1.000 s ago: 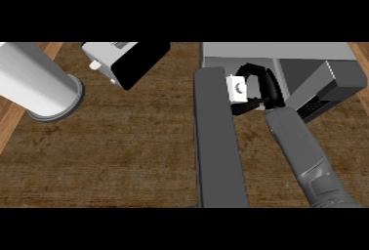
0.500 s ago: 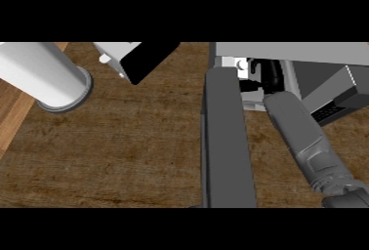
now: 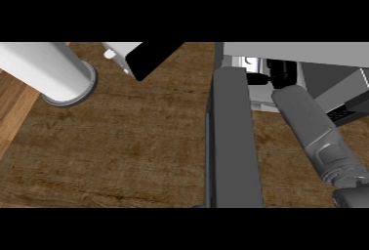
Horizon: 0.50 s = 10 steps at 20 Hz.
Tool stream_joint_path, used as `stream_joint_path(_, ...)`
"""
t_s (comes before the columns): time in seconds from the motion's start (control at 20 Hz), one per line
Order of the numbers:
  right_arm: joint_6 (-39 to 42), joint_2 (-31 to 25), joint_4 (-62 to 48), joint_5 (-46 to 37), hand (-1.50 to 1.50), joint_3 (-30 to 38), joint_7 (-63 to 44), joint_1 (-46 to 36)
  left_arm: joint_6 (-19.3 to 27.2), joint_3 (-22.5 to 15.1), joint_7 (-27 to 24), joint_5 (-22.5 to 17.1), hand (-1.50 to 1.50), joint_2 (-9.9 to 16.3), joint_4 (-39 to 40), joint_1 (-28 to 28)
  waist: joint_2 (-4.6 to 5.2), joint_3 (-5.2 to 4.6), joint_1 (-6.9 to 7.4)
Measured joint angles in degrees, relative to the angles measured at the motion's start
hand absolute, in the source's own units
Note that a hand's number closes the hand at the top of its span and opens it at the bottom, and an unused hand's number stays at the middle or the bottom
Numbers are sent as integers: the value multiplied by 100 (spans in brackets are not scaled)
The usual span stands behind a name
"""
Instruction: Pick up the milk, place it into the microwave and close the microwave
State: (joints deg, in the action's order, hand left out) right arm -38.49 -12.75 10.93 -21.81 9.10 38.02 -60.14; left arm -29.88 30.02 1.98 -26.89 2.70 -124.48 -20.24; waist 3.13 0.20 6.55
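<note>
Brown wood-grain counter (image 3: 122,146): fills most of the head view, with a lighter wood strip along the left edge
Microwave (image 3: 317,51): grey body at upper right, cavity open toward the counter
Microwave door (image 3: 232,141): dark grey, swung wide open, seen edge-on as a long slab running from the cavity down to the lower edge
Right forearm (image 3: 314,132): grey, comes in from lower right and reaches up into the microwave opening, just right of the door
Right hand (image 3: 279,74): black, inside the cavity at the end of the forearm; mostly hidden under the microwave's top edge, so can't tell whether the fingers are curled or straight
Milk (image 3: 249,62): probably the small white shape with a dark mark just left of the right hand, inside the cavity; only a sliver shows, and contact with the hand can't be made out
Left hand: out of view
White cylinder (image 3: 43,68): large, upper left, standing on a grey round base on the counter
White-and-black box (image 3: 140,56): top centre, tilted, well apart from the microwave door
</note>
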Motion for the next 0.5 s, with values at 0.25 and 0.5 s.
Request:
stream_joint_path(0.25, -377, -256, -317, -179, -150, -62, -203, -32, -23, -42, 10, 44, -150, 56, 135, 123, 64, 0, 90)
stream_joint_path(0.5, -1113, -488, -734, -399, -150, -179, -894, 13, -2, -34, -46, 220, -150, 106, 217, 254, 106, -5, 145)
